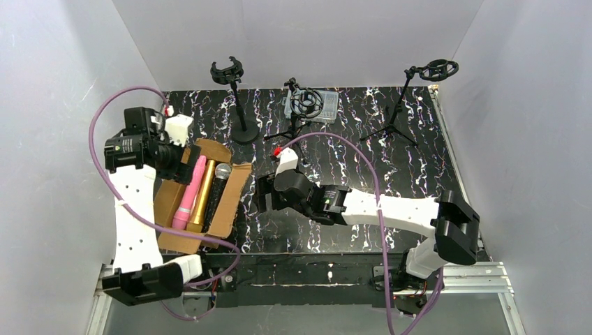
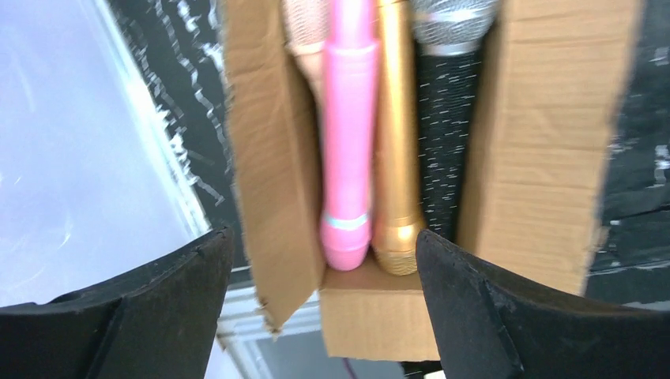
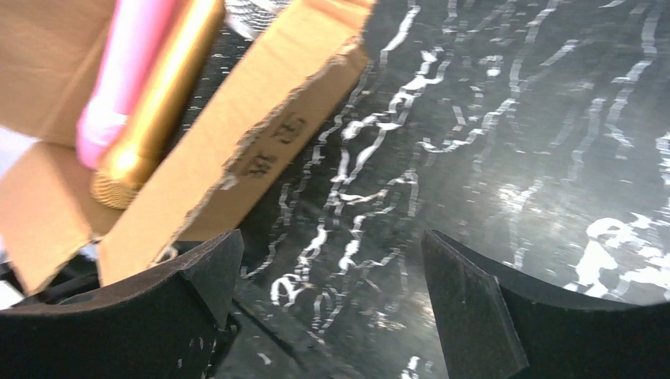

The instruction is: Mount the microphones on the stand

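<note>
Cardboard is forming an open box [image 1: 227, 202] that is lying on the left part of the black marbled counter [image 1: 363, 153] with its flaps spread wide. Inside it, microphones are lying lengthwise and touching side by side: a pink microphone [image 1: 188, 199] on the left, a gold microphone [image 1: 202, 199] in the middle and a black microphone [image 1: 216, 192] with a silver grille head on the right. In the left wrist view a peach microphone [image 2: 304, 31] is showing partly, tucked just beside the pink one. The left fingers [image 2: 174, 308] are hovering over the far end of the box, spread well apart and holding nothing, with the butt ends of the pink and gold microphones showing between them. The right fingers [image 3: 474, 316] are hanging low above bare counter just beside the box's right flap, also spread apart and gripping nothing. Along the far part of the counter, a round-based stand [image 1: 246, 131], a small tripod stand [image 1: 305, 101] and a tall tripod stand [image 1: 440, 70] are standing upright. A clear plastic case [image 1: 328, 105] is sitting just behind the small tripod stand.
</note>
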Robot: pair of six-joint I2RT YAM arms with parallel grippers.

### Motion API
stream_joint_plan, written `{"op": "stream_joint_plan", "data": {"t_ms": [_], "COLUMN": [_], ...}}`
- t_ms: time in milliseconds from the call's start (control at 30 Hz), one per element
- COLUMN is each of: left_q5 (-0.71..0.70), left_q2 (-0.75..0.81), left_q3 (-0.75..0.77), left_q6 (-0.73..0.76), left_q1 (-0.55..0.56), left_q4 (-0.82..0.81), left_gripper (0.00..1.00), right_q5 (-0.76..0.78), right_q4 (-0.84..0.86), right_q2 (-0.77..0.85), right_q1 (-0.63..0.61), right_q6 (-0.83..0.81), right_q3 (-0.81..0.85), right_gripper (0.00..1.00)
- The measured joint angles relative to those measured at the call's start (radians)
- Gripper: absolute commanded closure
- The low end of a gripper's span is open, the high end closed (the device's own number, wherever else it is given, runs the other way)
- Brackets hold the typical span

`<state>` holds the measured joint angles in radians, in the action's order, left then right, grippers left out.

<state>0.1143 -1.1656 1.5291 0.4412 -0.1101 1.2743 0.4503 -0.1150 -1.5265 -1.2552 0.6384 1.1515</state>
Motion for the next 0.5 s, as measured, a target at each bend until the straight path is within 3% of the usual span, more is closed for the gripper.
{"op": "stream_joint_plan", "data": {"t_ms": [267, 500], "left_q5": [0.016, 0.073], "left_q2": [-0.104, -0.129], "left_q3": [-0.012, -0.04], "left_q6": [0.177, 0.243], "left_q1": [-0.213, -0.274], "left_q4": [-0.003, 0.014], "left_gripper": [0.29, 0.38], "right_q5": [-0.154, -0.233], "right_q4": [0.202, 0.3], "right_q2": [-0.062, -0.181], "right_q1": [0.0, 0.0], "right_q6": [0.09, 0.163], "right_q3": [-0.018, -0.015], "right_gripper": [0.08, 0.13]}}
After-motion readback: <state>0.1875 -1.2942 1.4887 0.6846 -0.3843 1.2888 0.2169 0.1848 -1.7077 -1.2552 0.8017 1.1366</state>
